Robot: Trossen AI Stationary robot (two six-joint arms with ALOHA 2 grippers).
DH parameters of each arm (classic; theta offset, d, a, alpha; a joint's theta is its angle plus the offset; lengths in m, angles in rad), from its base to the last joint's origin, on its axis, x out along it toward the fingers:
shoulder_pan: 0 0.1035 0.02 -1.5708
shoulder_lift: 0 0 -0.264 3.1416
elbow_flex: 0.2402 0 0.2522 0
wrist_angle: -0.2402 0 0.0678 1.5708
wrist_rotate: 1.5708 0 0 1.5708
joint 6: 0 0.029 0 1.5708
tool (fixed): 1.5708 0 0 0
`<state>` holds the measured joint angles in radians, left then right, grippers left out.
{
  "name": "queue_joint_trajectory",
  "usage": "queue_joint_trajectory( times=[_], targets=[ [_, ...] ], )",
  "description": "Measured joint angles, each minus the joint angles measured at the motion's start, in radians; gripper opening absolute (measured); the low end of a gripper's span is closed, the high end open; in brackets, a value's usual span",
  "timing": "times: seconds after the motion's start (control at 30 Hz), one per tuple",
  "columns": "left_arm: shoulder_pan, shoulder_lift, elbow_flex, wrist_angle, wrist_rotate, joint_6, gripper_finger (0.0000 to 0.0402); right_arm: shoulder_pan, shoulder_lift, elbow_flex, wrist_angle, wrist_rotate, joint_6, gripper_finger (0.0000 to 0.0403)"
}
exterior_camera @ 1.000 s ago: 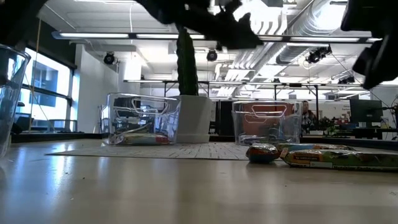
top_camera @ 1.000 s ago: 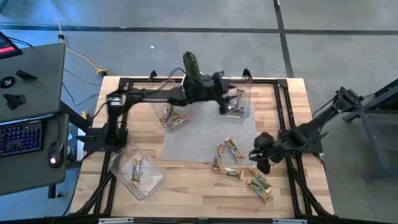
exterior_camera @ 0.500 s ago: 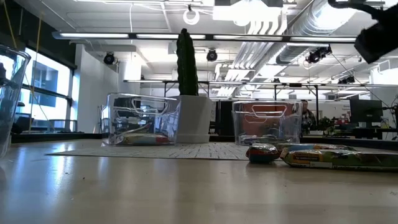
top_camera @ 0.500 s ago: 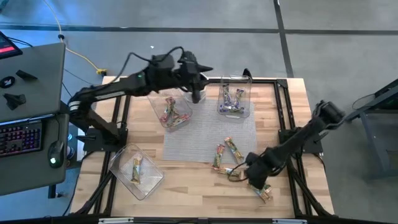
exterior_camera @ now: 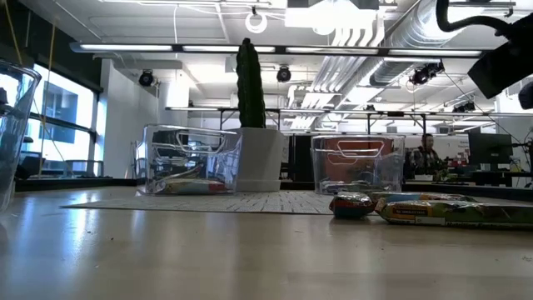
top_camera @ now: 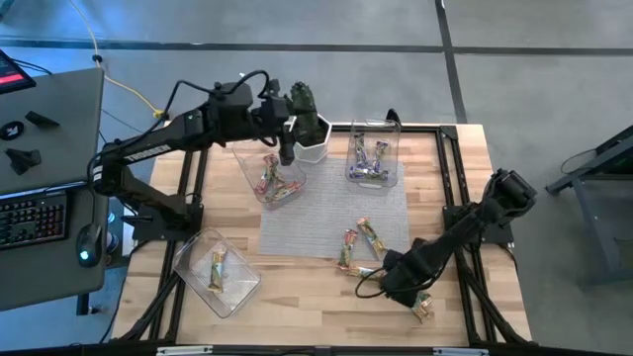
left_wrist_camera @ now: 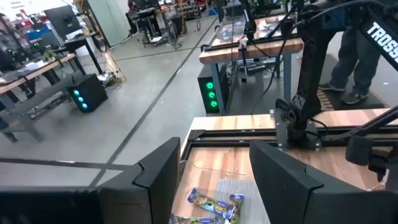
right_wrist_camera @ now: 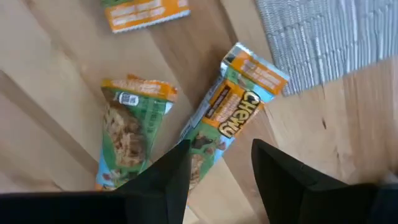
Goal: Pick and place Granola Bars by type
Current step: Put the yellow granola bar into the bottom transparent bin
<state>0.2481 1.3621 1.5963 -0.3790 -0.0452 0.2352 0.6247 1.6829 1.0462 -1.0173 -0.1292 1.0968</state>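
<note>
Several loose green-and-orange Granola Bars (top_camera: 348, 249) lie at the table's near right, partly on the grey mat (top_camera: 331, 208). My right gripper (top_camera: 388, 282) points down over them, open. In its wrist view its fingers (right_wrist_camera: 217, 180) stand on either side of one Chewy bar's near end (right_wrist_camera: 230, 118), and another bar (right_wrist_camera: 127, 134) lies beside it. My left gripper (top_camera: 288, 148) hangs open and high over the far-left tub (top_camera: 272, 178), holding nothing (left_wrist_camera: 214, 180).
Red-orange bars are in the far-left tub, purple bars in the far-right tub (top_camera: 374, 158) and one green-yellow bar in the near-left tub (top_camera: 218, 272). A cactus in a white pot (top_camera: 309, 129) stands at the far edge between the two far tubs.
My left gripper has risen from the far-right tub and drawn back toward the table's left, ending over the far-left tub. My right gripper has moved toward the near edge, tipped over until it points down, and sunk toward the loose bars.
</note>
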Motion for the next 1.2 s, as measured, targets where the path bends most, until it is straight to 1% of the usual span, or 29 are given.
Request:
queue_joint_trajectory(
  times=[0.07, 0.2, 0.4, 0.47, 0.6, 0.7, 0.83, 0.9, 1.03, 1.2],
  targets=[
    [0.0, 0.0, 0.0, 0.0, 0.0, 0.0, 0.0188, -0.001, 0.0, 0.0, 0.028, 0.003, -0.053, 0.0154],
    [0.0, 0.0, 0.0, -0.011, 0.0, 0.0, 0.0188, -0.003, 0.0, 0.0, 0.048, 0.036, -0.067, 0.0147],
    [0.0, 0.0, 0.0, -0.041, 0.0, 0.0, 0.0188, -0.002, 0.0, 0.0, 0.029, -0.001, -0.053, 0.0142],
    [0.0, 0.0, 0.0, -0.045, -0.001, 0.0, 0.0188, -0.002, 0.0, -0.001, 0.002, -0.004, -0.042, 0.0149],
    [0.0, 0.0, 0.0, -0.044, -0.002, 0.0, 0.0188, -0.005, -0.001, -0.045, 0.008, -0.029, 0.05, 0.0178],
    [0.0, 0.0, 0.0, -0.043, -0.002, 0.0, 0.0188, -0.005, -0.001, -0.103, 0.061, -0.077, 0.065, 0.0202],
    [0.0, 0.0, 0.0, -0.043, -0.002, 0.0, 0.0188, -0.004, -0.006, -0.145, 0.135, -0.124, 0.112, 0.0225],
    [0.0, 0.0, 0.0, -0.043, -0.002, 0.013, 0.0188, -0.005, -0.006, -0.148, 0.139, -0.131, 0.129, 0.0231],
    [0.0, 0.001, 0.0, -0.043, -0.002, 0.027, 0.0188, -0.017, -0.012, -0.152, 0.125, -0.183, 0.145, 0.0233],
    [0.0, 0.001, 0.0, -0.043, -0.001, 0.03, 0.0188, -0.016, -0.044, -0.153, 0.13, -0.183, 0.166, 0.0233]
  ],
)
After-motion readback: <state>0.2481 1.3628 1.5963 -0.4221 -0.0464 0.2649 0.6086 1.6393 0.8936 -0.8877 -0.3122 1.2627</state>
